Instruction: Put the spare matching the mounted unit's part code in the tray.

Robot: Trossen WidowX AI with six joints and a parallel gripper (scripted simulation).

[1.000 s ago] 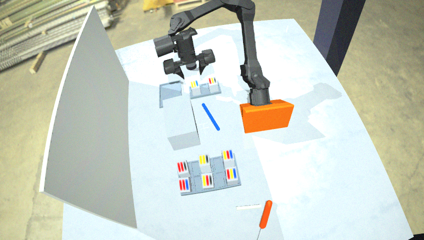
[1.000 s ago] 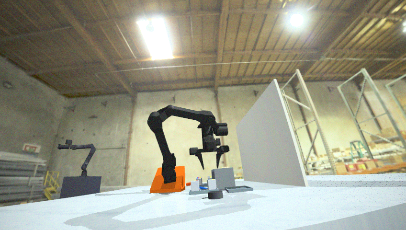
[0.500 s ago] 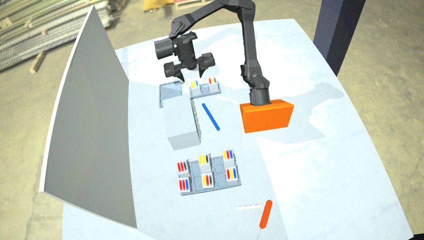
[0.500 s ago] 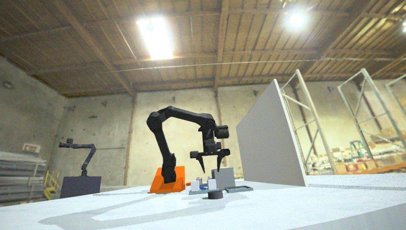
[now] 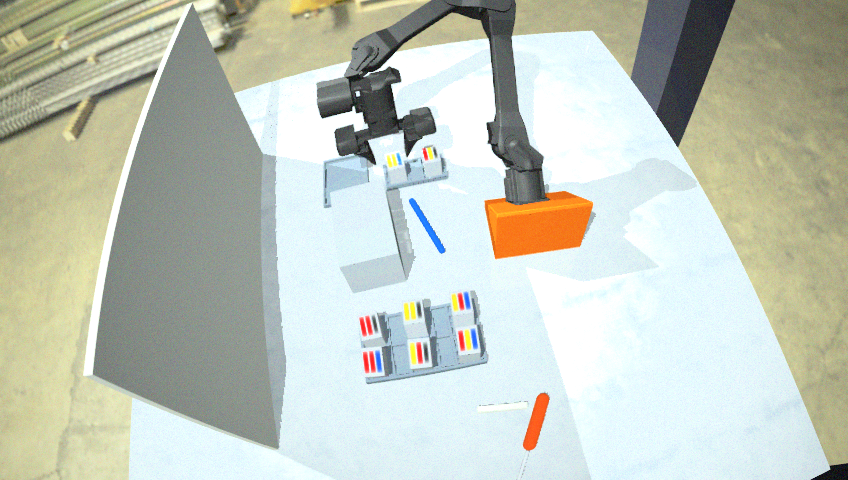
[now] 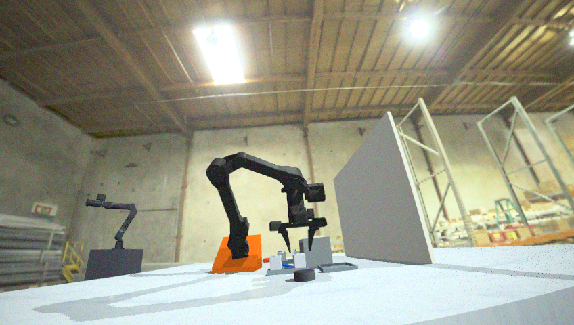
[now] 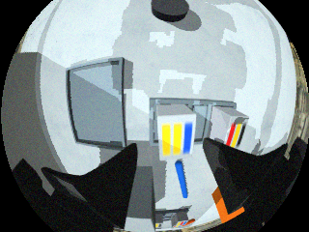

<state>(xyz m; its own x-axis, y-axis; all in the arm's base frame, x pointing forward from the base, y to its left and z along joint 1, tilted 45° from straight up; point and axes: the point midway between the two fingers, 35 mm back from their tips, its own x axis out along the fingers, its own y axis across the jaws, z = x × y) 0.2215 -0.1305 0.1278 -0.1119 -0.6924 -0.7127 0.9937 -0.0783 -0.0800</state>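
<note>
The mounted unit [image 5: 364, 220] [image 6: 321, 250] is a grey block; no code shows on its visible faces. The empty grey tray [image 5: 345, 171] [image 6: 337, 267] [image 7: 97, 106] lies beside it. A white spare with yellow, yellow and blue bars [image 5: 395, 169] [image 6: 299, 261] [image 7: 176, 137] stands in the small rack [image 5: 417, 182] [image 6: 281, 272], beside a spare with red, yellow and black bars [image 5: 431, 163] [image 6: 275, 262] [image 7: 223, 127]. My gripper [image 5: 391, 159] [image 6: 300, 251] [image 7: 172, 146] is open and empty, pointing down just above the yellow-yellow-blue spare, its fingers to either side.
A larger rack [image 5: 425, 375] holds several coded spares. A tall grey panel [image 5: 190, 237] [image 6: 378, 201] stands beyond the tray and unit. A blue rod [image 5: 427, 226] [image 7: 181, 179], a black disc [image 6: 304, 275] [image 7: 170, 10], a white stick [image 5: 502, 407] and an orange-handled tool [image 5: 536, 421] lie about.
</note>
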